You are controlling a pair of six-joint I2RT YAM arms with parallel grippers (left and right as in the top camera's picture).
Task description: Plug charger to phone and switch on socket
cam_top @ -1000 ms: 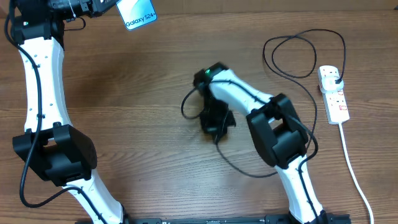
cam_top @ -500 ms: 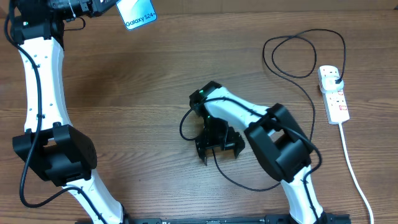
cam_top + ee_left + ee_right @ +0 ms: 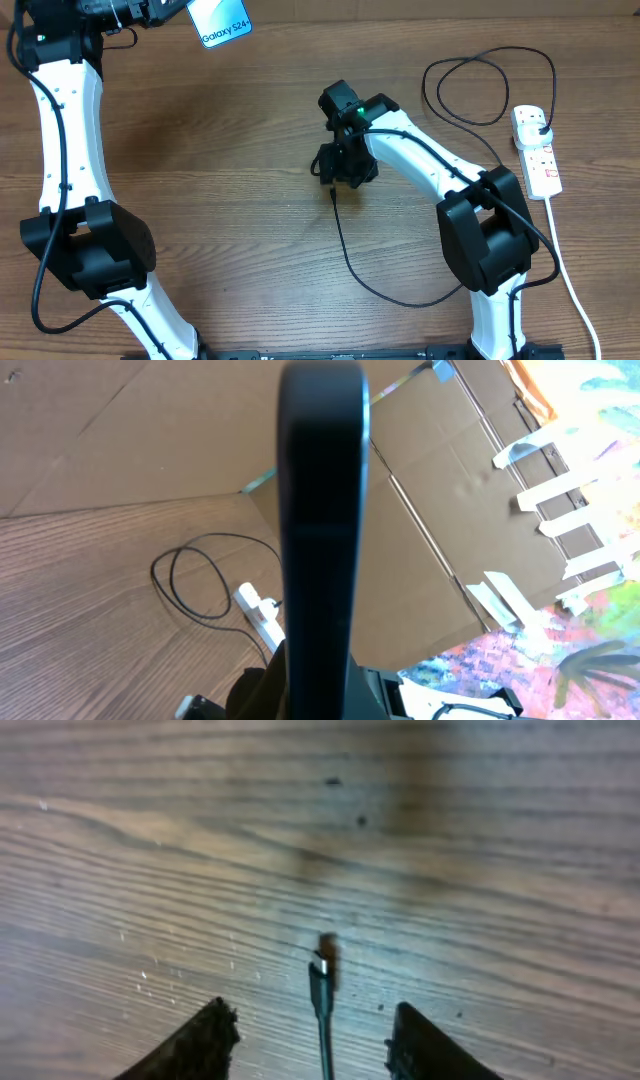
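My left gripper (image 3: 172, 12) is shut on the phone (image 3: 221, 22) and holds it high at the back left, its light blue "Galaxy S24" screen facing up. In the left wrist view the phone (image 3: 322, 510) shows edge-on as a dark upright bar. My right gripper (image 3: 340, 172) is open, low over the table's middle. In the right wrist view its fingers (image 3: 312, 1030) straddle the charger's connector tip (image 3: 325, 958), which lies on the wood untouched. The charger cable (image 3: 345, 250) runs in a curve and a loop to its plug in the socket (image 3: 537, 152) at the right.
The socket's thick white cord (image 3: 570, 270) runs down the right side toward the front edge. The cable's loop (image 3: 490, 90) lies at the back right. Cardboard walls (image 3: 450, 560) stand behind the table. The socket also shows in the left wrist view (image 3: 258, 610).
My right arm has moved a little toward the back. The cable's small loop on its left is now partly hidden behind the gripper. The left arm and phone have not moved.
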